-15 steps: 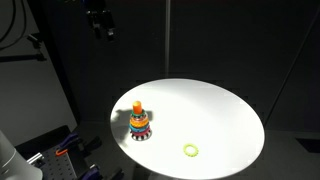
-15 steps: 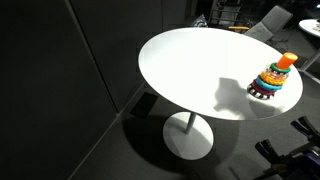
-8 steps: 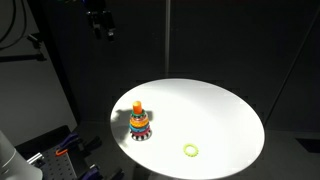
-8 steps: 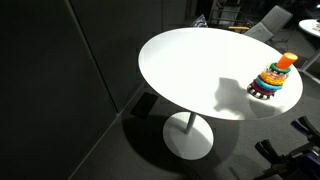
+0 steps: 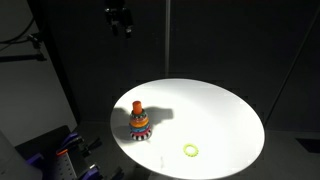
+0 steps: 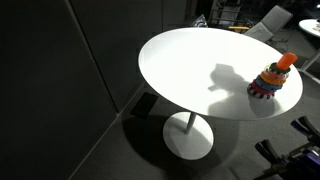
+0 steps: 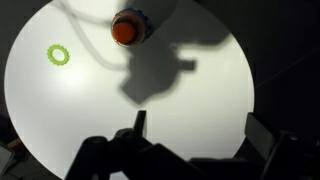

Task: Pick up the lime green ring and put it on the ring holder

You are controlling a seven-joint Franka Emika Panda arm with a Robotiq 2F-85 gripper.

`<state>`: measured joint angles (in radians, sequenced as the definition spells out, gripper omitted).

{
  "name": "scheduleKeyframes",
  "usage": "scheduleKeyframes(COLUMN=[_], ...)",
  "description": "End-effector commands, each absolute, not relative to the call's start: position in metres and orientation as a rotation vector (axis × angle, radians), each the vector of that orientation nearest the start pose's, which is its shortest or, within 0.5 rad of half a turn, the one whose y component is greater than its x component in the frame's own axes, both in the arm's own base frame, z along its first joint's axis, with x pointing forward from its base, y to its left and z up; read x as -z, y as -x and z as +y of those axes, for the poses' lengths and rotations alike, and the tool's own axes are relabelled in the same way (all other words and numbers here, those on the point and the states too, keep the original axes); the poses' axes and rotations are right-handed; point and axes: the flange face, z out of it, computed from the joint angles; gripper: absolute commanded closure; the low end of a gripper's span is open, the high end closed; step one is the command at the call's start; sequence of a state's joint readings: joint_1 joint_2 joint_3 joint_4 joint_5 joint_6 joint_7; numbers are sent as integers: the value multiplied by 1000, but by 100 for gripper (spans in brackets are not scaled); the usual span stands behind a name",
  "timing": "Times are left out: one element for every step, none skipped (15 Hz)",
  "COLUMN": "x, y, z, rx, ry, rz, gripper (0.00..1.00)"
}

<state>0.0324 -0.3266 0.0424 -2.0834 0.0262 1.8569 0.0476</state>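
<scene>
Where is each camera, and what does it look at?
Exterior view: off to one side, facing the table, ring holder and green ring; jaws hang high above.
Exterior view: higher up, looking down at table and ring holder; no robot shows.
Wrist view: straight down; open jaws at its bottom edge.
All share the ring holder.

Smooth matt table point(image 5: 220, 110), plastic ring holder point(image 5: 139, 121)

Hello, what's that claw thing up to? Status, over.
Gripper open, empty, high above table. Lime green ring flat on table, apart from ring holder. Nothing in the way.
</scene>
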Motion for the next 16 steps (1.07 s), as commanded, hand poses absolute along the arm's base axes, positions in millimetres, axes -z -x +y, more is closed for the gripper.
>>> scheduleKeyframes(x=[-576,-574,-569,-564,-556,-549,-540,-531,-522,-513,-502,-492,-483,-475,-468,-461], y=[-503,-510,-516,-520,-524,-528,-530,-531,-533,-534,-536,-537,-539,-541,-543,-544], z=[14,7,0,-6,-11,-16,-20,-24,-26,-27,-29,-30,-32,-34,-36,-38], rx=[125,116,105,92,76,62,41,21,4,-11,-21,-28,-29,-25,-6,10], ry=[3110,3104,3105,3102,3099,3105,3105,3115,3108,3112,3126,3139,3147,3155,3175,3185], rz=[-7,2,8,12,12,15,8,6,4,8,16,32,45,55,69,82], gripper=[0,0,0,0,0,0,0,0,0,0,0,0,0,0,0,0])
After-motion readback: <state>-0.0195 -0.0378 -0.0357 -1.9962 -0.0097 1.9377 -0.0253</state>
